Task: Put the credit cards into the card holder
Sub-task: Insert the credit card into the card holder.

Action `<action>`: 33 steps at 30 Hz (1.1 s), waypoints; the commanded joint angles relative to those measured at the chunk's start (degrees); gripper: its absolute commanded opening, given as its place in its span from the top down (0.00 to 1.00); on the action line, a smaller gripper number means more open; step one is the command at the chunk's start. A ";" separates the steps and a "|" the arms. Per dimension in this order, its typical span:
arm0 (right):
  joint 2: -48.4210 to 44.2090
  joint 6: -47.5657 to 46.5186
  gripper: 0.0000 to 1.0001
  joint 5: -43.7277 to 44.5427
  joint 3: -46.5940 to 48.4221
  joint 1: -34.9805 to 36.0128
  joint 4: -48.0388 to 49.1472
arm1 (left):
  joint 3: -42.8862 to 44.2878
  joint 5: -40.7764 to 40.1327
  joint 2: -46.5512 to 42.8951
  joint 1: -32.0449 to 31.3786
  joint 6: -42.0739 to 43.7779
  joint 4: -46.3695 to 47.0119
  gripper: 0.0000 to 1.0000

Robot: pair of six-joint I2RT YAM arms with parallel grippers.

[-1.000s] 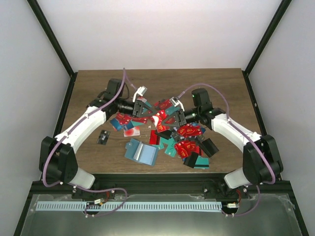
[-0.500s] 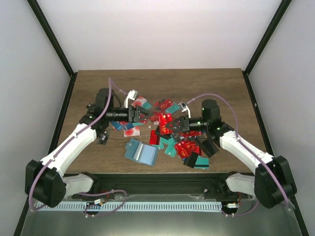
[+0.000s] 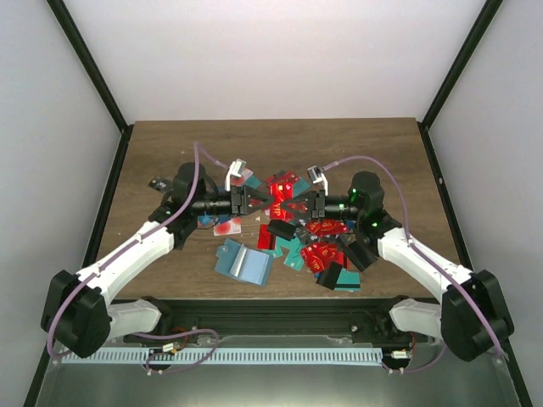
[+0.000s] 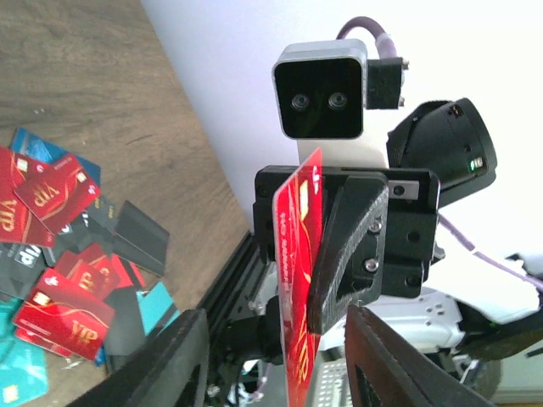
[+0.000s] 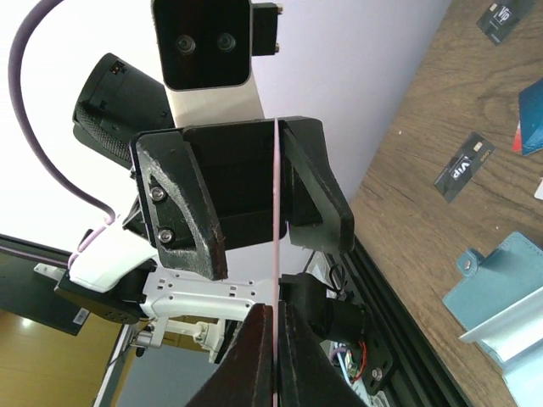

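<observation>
Card holder: teal-blue bifold, lying open and flat on the table, close to the near edge, slightly left of centre. Well apart from both grippers.

Credit cards: loose overlapping heap just right of the holder and beyond it. Mostly red, some teal. Black cards mixed in on the right side of the heap.

Above the far side of the heap: both arms reaching in roughly level, wrists facing each other, fingertips meeting mid-table.

Right gripper: clamped tight on one red card, pinched at one end. Card on edge, upright, lifted clear of the table, free end towards the left wrist.

Left gripper: jaws parted, one finger on either side of the card's free end. Gap visible on each side in the left wrist view, no contact seen.

Further back: a few more red and teal cards flat on the wood behind the grippers. Two black VIP cards lying singly, apart from the heap.
</observation>
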 commanded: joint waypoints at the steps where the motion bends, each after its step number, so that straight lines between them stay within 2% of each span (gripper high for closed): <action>1: 0.12 1.44 0.99 0.22 1.17 0.82 3.51 | 0.36 -1.18 1.28 -0.95 -2.55 5.32 0.57; 4: 0.17 1.69 0.99 0.04 1.08 0.94 4.05 | 0.57 -1.47 2.15 -1.30 -2.52 5.50 0.66; 7: 0.52 1.77 0.99 -0.31 1.05 1.08 4.32 | 0.85 -1.67 2.58 -1.51 -2.58 5.58 0.92; 8: 0.63 1.79 0.99 -0.36 0.96 1.12 4.45 | 0.96 -1.85 2.55 -1.55 -2.53 5.58 0.96; 11: 1.21 0.64 0.99 -0.67 1.12 1.19 2.12 | 1.46 -2.28 2.04 -1.55 -1.70 3.51 0.96; 12: 1.53 -1.32 0.95 -0.52 1.47 1.22 -0.34 | 2.47 -2.74 2.00 -1.51 -0.10 -0.23 0.96; 14: 2.00 -6.37 0.74 1.04 2.65 1.21 -9.83 | 5.93 -4.47 2.39 -1.51 6.33 -12.89 0.96; 17: 2.02 -15.22 0.59 4.67 3.47 1.44 -22.58 | 7.54 -7.97 1.66 -1.58 17.04 -28.99 0.96; 20: 1.92 -19.36 0.57 6.86 1.07 1.85 -27.93 | 4.04 -7.88 -0.92 -1.59 20.96 -35.70 0.96; 23: 1.72 -20.19 0.57 8.90 -2.23 3.25 -29.34 | 0.09 -8.22 -2.92 -1.64 22.70 -39.31 0.96; 29: 4.87 -20.19 0.59 14.69 -4.69 10.77 -30.07 | -5.50 -12.69 -1.61 -1.92 25.66 -45.43 0.96; 33: 9.21 -19.65 0.61 16.94 -3.78 15.70 -29.09 | -6.22 -15.53 1.00 -1.95 26.92 -47.19 0.96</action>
